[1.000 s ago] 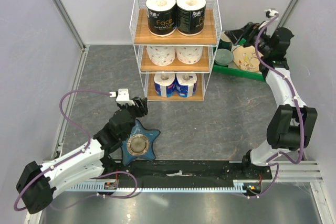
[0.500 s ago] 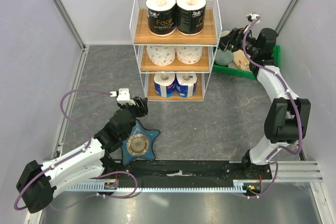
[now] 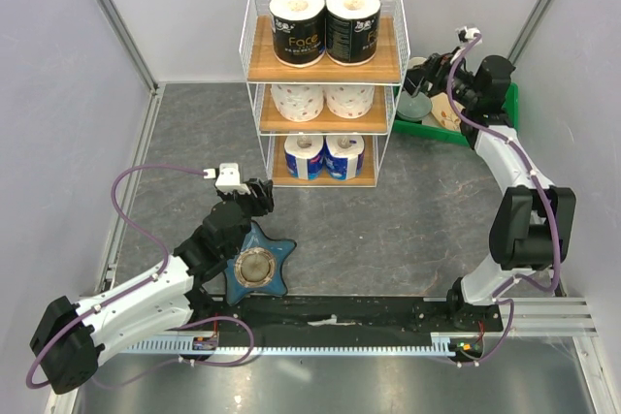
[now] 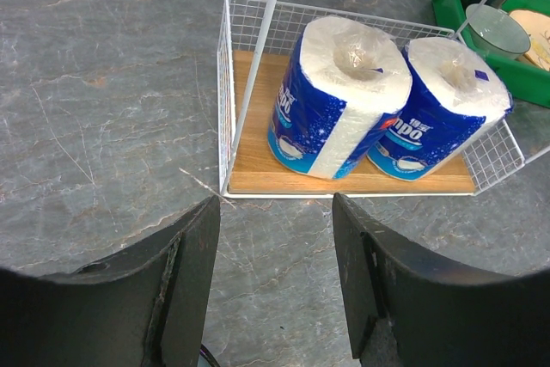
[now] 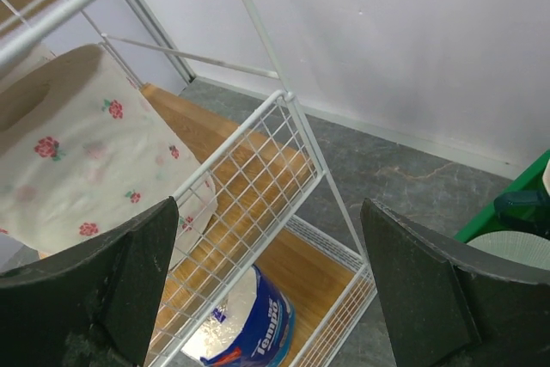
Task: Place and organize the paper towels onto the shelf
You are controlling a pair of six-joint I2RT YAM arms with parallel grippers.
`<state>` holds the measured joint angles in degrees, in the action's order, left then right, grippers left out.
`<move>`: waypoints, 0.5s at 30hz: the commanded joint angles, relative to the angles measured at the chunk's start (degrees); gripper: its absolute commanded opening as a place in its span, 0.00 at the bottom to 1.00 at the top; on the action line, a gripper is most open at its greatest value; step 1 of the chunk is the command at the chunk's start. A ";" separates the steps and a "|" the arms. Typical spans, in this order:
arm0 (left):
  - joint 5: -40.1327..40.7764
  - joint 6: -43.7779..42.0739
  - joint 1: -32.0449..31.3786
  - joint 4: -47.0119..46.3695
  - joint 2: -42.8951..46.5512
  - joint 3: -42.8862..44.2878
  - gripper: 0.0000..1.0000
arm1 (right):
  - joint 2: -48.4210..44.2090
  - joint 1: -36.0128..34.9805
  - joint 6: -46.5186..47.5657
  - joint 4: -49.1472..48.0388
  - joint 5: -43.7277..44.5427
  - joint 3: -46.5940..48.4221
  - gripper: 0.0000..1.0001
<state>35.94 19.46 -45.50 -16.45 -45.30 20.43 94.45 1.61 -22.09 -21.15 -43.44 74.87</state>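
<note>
The shelf (image 3: 388, 70) stands at the back centre with all six paper towels on it. Two black-wrapped rolls (image 3: 298, 26) are on the top tier, two white flowered rolls (image 3: 297, 101) on the middle, two blue-white rolls (image 3: 304, 155) on the bottom. My left gripper (image 3: 260, 196) hovers low in front of the shelf, open and empty (image 4: 275, 212), facing the blue-white rolls (image 4: 339, 96). My right gripper (image 3: 432, 70) is by the shelf's right side, open and empty (image 5: 268, 212), looking through the wire at a flowered roll (image 5: 77, 135) and a blue-white roll (image 5: 249, 324).
A blue star-shaped dish (image 3: 257, 267) lies on the grey table under my left arm. A green tray of dishes (image 3: 466, 133) sits right of the shelf, below my right wrist. Grey walls close in the back and sides.
My right arm has swung left from over the green tray toward the shelf's right side, and is still moving. The left arm and the rolls have not moved.
</note>
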 commanded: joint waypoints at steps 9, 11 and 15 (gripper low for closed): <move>1.23 -1.18 -0.21 -2.80 -0.49 2.16 0.62 | -4.81 -0.46 1.09 -6.36 0.91 -0.52 0.95; 1.15 -1.09 -0.21 -2.80 -0.49 2.16 0.62 | -4.19 -0.73 0.73 -6.36 -1.11 0.01 0.95; 1.15 -1.18 -0.21 -2.80 -0.41 2.16 0.62 | -2.35 -1.25 0.11 -6.36 -3.66 1.06 0.95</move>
<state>35.92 19.46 -45.50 -16.82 -45.76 20.67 91.24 1.08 -21.82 -24.67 -43.33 74.15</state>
